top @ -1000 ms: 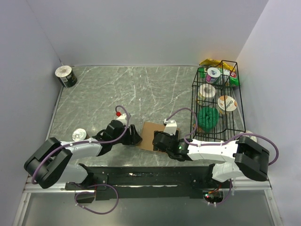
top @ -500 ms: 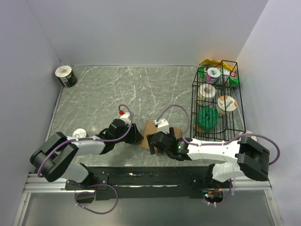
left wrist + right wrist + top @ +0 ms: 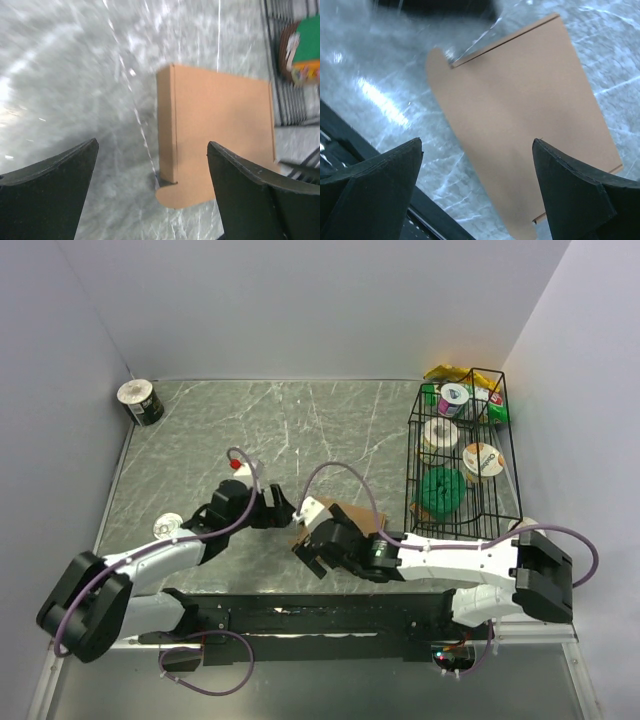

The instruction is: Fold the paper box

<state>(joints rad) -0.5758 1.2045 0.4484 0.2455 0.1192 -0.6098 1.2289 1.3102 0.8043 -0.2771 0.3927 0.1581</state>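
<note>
While the grey marbled table [image 3: 330, 430] bears everything, the black wire basket [image 3: 412, 470] stands at its right side; the flat brown cardboard paper box [image 3: 220, 140] lies near the front edge, held by neither arm; the left gripper [image 3: 152, 144] and right gripper [image 3: 477, 142] hover above it, jaws spread wide; pinching the loose sheet off-crease could skid or crumple it.

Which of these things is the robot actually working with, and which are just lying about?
Job: the cardboard box; the left pincer and right pincer, both open.
Lying about: the black wire basket with its contents; the can in the far corner; the small can at the near left.
</note>
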